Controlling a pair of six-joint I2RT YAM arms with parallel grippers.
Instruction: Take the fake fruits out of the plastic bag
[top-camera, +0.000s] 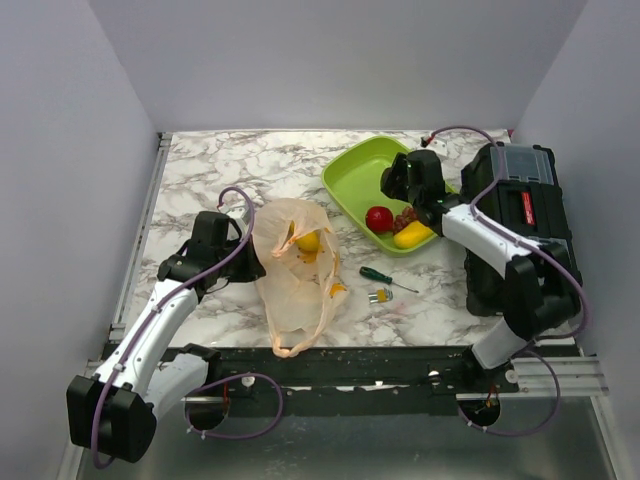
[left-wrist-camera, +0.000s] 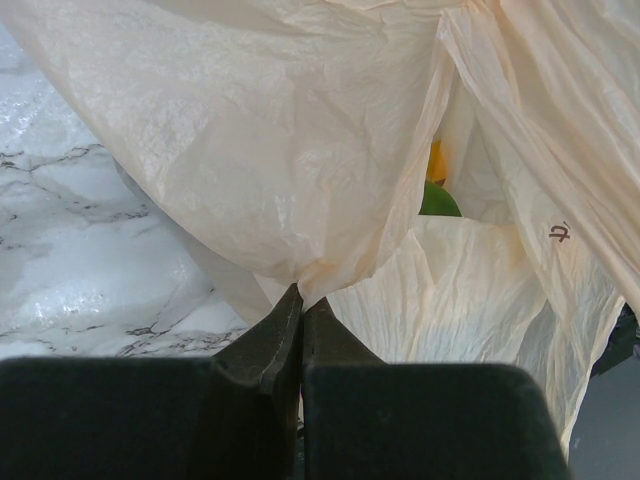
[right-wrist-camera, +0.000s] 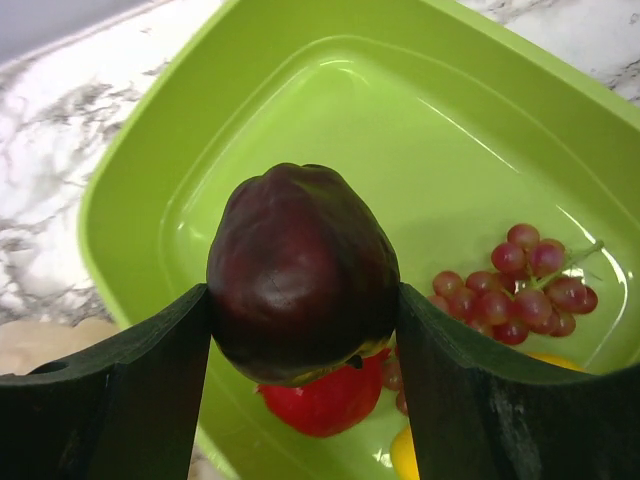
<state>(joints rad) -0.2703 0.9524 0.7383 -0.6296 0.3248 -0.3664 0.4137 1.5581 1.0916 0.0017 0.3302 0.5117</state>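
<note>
Since it is glossy, hard and rounded, plum (right-wrist-camera: 300, 275): probably light and rigid, but slick. The grip across its widest part looks right; a hold nearer either end could squirt it out.
right gripper (right-wrist-camera: 302, 300): clamped on the dark purple plum, one pad on each flank, above the lime-green tray (right-wrist-camera: 150, 160).
tray contents: red apple (right-wrist-camera: 325, 400), a bunch of red grapes (right-wrist-camera: 520, 290) and a yellow piece (top-camera: 413, 235).
left gripper (left-wrist-camera: 302, 300): jaws pressed together, pinching a fold of the plastic bag (left-wrist-camera: 300, 130).
plastic bag: thin, limp, crinkly film lying on the marble table (top-camera: 200, 170) left of the tray. It won't hold shape, so pinching a fold near the mouth is the only real hold. Tear risk if yanked, my guess.
fruit left in bag: a yellow fruit (top-camera: 308, 241) shows at the mouth. The left wrist view catches yellow and a bit of green (left-wrist-camera: 438, 200) through the gap; I can't say whether that is one fruit or two.
orange patch lower in bag (top-camera: 335, 290): could be fruit or print, too small to tell.
hidden: the bag's bottom is opaque enough that the count of fruits left is unknown. The plum's underside is out of sight. The yellow piece is cut off by the right finger in the wrist view.
clutter: green-handled screwdriver (top-camera: 385, 277) and a small yellowish item (top-camera: 381, 295) I can't identify, both in front of the tray, right of the bag.
</note>
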